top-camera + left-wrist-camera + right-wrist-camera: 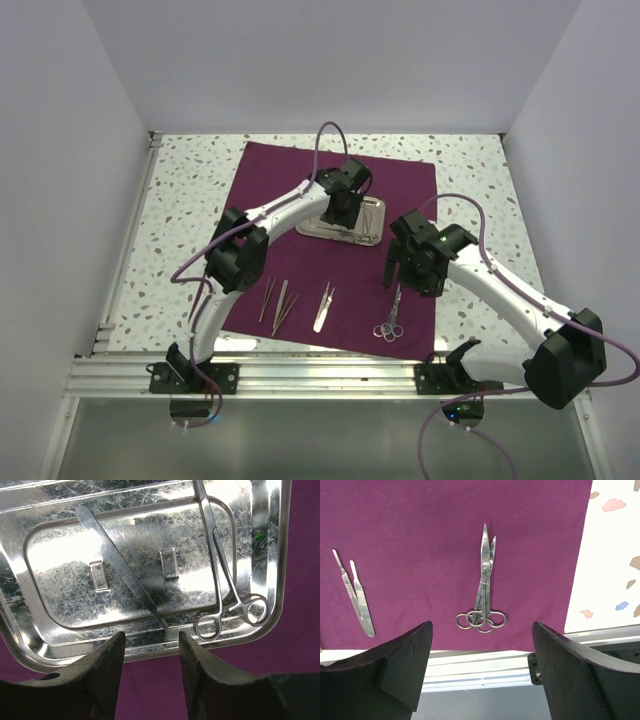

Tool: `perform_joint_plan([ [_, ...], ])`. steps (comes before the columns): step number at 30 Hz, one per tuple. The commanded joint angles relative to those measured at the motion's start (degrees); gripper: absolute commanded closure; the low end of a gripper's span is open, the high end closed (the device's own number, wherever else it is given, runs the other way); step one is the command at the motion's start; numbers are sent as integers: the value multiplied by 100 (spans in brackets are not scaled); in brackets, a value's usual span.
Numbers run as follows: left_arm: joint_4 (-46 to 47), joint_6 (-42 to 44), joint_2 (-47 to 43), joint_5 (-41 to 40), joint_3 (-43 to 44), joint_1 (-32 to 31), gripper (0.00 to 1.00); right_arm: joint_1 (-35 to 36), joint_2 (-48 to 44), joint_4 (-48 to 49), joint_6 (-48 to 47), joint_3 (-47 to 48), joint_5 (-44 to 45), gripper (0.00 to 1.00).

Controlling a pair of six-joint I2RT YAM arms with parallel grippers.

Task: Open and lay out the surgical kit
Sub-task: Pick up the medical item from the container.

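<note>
The dark purple cloth [290, 190] lies spread flat on the table. The steel tray [372, 228] sits on its far middle and holds a flat steel handle [125, 572] and ring-handled forceps [223, 575]. My left gripper [338, 222] hovers over the tray's near rim, open and empty [150, 645]. Scissors [391, 318] lie on the cloth's near right; in the right wrist view [484, 580] two pairs overlap. My right gripper [396, 278] is just above them, wide open and empty [481, 627]. Three thin steel tools [283, 305] lie in a row on the near left of the cloth.
The speckled tabletop [190, 200] shows around the cloth. An aluminium rail [320, 370] runs along the near edge, also in the right wrist view [485, 662]. White walls close in the left, right and back. Slim steel tools lie left of the scissors.
</note>
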Motion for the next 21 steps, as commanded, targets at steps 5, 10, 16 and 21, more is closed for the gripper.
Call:
perform_joint_plan([
  [5, -81, -126, 64, -116, 161, -4, 50, 8, 49, -171, -117, 330, 296, 16],
  [10, -45, -135, 240, -142, 143, -4, 50, 8, 23, -171, -152, 286, 296, 17],
  [16, -10, -153, 407, -133, 187, -4, 51, -1, 58, -153, -222, 303, 296, 16],
  [21, -115, -162, 521, -282, 196, -4, 53, -28, 76, -145, -275, 304, 288, 17],
])
